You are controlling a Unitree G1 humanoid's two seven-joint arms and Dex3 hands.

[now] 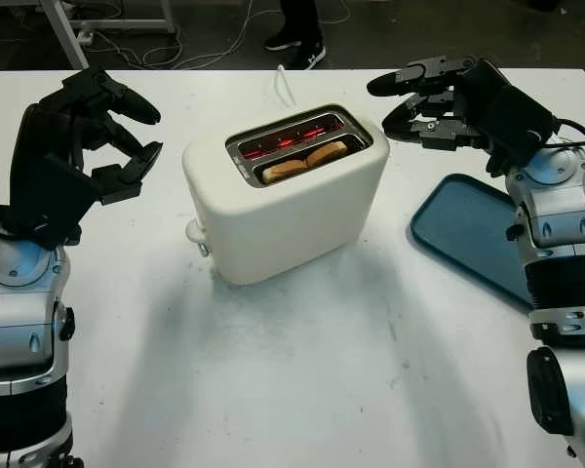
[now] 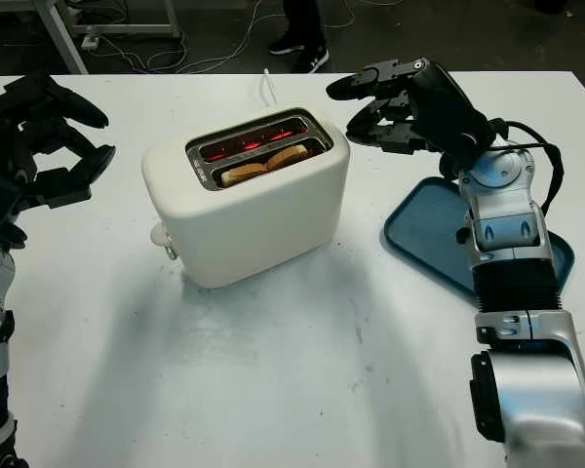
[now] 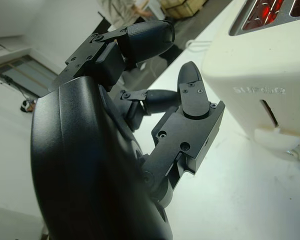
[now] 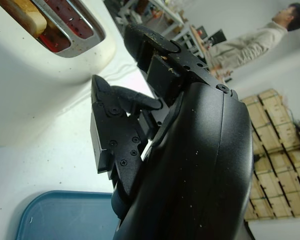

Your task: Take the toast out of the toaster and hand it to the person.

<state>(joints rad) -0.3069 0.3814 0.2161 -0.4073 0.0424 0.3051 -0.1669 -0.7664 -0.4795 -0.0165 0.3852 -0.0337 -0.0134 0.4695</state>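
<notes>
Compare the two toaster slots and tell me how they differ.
The near slot holds toast, its browned top edges lying about level with the rim; the far slot holds no bread. In the far slot the red glowing elements show along its whole length; in the near slot the toast covers most of that glow. Both are long, metal-rimmed openings lying side by side in the top of the cream toaster.

— What sort of place is this?
— A lab or workshop. Loose cables (image 1: pixel 200 39) trail over the dark floor (image 1: pixel 390 29) behind the white surface (image 1: pixel 302 390).
— Anything else?
— Stacked boxes (image 4: pixel 280 150) along a wall (a person (image 4: pixel 255 42) stands nearby), and metal frame legs (image 1: pixel 63 29).
</notes>
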